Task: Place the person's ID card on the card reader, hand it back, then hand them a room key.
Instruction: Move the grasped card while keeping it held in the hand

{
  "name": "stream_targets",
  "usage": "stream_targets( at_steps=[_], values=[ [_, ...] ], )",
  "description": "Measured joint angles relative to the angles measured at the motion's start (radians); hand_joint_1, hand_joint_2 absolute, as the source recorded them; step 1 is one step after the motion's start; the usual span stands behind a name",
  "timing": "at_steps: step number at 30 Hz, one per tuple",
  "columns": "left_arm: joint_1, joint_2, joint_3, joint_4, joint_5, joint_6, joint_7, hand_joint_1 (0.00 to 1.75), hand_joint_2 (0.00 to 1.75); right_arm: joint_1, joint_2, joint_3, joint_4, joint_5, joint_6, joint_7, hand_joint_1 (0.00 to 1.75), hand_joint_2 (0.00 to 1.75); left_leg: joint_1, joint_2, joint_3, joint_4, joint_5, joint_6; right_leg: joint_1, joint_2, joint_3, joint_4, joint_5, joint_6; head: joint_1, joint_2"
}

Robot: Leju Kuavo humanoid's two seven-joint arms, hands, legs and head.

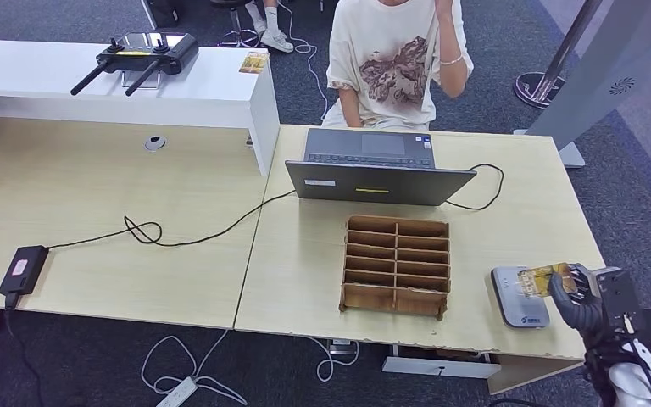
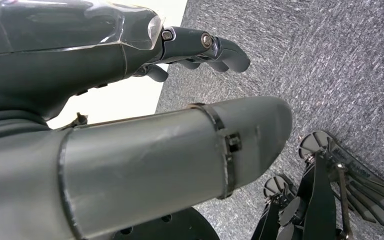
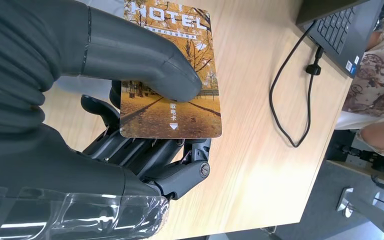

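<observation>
The right robot hand (image 1: 578, 292) has the card (image 3: 172, 75) pinched flat, thick thumb pressed on its printed face and darker fingers underneath, so the card stays level for laying down. In the head view the card (image 1: 539, 281) hovers right over the grey card reader (image 1: 519, 298), which sits close to the counter (image 1: 509, 220) front edge on the robot's right. (The print reads "HOTEL", so whether this is the ID card or the room key is hard to call.) The wooden slot rack (image 1: 396, 264) stands well to the reader's left, with bare counter between. The person (image 1: 394, 59) sits beyond the laptop (image 1: 375, 167); its cable (image 1: 485, 188) loops near any handover path. The left robot hand (image 2: 200, 47) hangs over the floor, fingers curled, holding nothing.
</observation>
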Motion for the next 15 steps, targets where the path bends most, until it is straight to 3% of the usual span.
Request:
stream_targets(
  at_steps=[15],
  values=[
    [0.000, -0.001, 0.002, 0.000, 0.009, 0.000, 0.000, 0.00, 0.00, -0.001, 0.017, 0.003, 0.005, 0.016, -0.017, 0.000, 1.75, 1.75, 0.000, 0.000, 0.000, 0.000, 0.000, 0.000, 0.000, 0.000, 0.000, 0.000, 0.000, 0.000, 0.000, 0.000]
  ],
)
